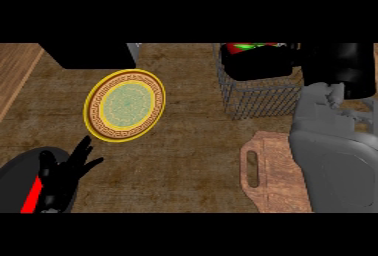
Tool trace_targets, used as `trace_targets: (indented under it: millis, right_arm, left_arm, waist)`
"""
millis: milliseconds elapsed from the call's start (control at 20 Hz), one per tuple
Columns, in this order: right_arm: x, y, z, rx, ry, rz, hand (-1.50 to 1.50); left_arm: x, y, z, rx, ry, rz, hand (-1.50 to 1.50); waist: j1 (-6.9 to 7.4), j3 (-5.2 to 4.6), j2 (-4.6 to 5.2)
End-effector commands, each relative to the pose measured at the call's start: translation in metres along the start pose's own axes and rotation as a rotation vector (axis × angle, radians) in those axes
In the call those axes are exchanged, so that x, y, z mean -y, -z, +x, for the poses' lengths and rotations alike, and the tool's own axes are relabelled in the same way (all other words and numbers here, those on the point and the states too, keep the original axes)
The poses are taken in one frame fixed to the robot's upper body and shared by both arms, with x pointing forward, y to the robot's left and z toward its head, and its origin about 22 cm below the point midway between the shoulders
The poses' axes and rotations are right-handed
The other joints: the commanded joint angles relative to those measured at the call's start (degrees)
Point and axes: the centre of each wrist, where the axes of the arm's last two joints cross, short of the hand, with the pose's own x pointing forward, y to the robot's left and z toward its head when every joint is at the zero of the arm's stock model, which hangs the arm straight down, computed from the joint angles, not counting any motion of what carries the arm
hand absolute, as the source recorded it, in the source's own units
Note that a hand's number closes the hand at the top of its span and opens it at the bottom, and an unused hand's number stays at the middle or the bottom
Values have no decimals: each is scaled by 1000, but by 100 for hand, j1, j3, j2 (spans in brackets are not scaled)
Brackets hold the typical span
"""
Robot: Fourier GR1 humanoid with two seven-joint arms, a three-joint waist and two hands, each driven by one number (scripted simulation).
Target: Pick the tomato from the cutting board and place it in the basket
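The tomato (252, 48), red with a green top, shows as a sliver at the far rim of the wire basket (255, 102) at the upper right. My right hand (260, 63) reaches over the basket and curls round the tomato, hiding most of it. Its grey forearm crosses the right part of the brown cutting board (272, 172), whose visible surface is bare, with a handle slot on its left. My left hand (68, 167) rests open at the lower left, fingers up, far from the board and basket.
A round plate (124, 106) with a yellow rim and patterned green centre lies left of the middle. A black block (88, 55) stands at the back left. A lighter wooden strip (15, 70) runs along the far left.
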Motion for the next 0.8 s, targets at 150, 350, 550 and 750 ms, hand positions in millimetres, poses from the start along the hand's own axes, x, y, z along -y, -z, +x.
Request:
trace_targets:
  millis: [150,350,550,750]
  right_arm:
    - [-2,56,-40,-54,-57,13,150]
    - [-11,80,-40,-67,-7,32,150]
    - [-27,74,-71,-115,67,44,150]
    - [-38,79,-107,-179,172,31,150]
  left_arm:
    - [7,-2,-18,-73,16,-9,0]
    - [8,-1,-17,-82,-2,-12,0]
    - [8,2,-18,-90,2,-17,0]
    - [-4,-2,-32,-97,7,19,0]
  waist:
    - [28,-41,47]
    - [64,-43,56]
    - [8,-42,40]
    - [10,-41,47]
